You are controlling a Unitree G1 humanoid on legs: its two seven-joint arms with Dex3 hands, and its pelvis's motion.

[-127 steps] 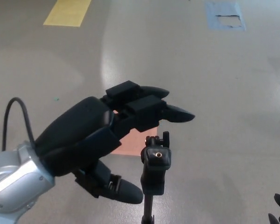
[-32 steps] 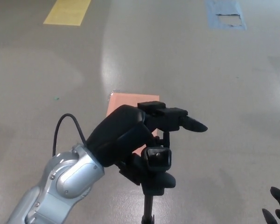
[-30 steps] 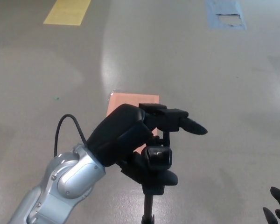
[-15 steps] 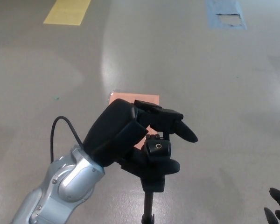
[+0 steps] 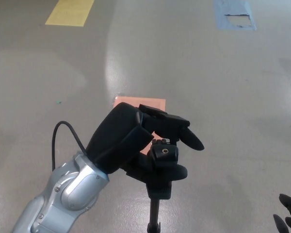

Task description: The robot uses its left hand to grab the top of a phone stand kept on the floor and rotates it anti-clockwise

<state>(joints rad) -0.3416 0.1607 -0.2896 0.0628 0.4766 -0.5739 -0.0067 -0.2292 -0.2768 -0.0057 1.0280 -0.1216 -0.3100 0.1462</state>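
Head view, single camera, mounted high and angled steeply down at the floor point(image 5: 223, 97).
The phone stand point(image 5: 161, 167) and left hand point(image 5: 136, 141) are seen close beneath the lens; far floor markings are taken in along the upper edge. No second view is supplied.

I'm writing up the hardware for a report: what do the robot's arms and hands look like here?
The left hand is a bulky matte black shell with thick, rounded black fingers. Its forearm is silver-grey metal, with a thin black cable looping above the wrist. Of the right hand, only black fingertips show at the lower right corner.
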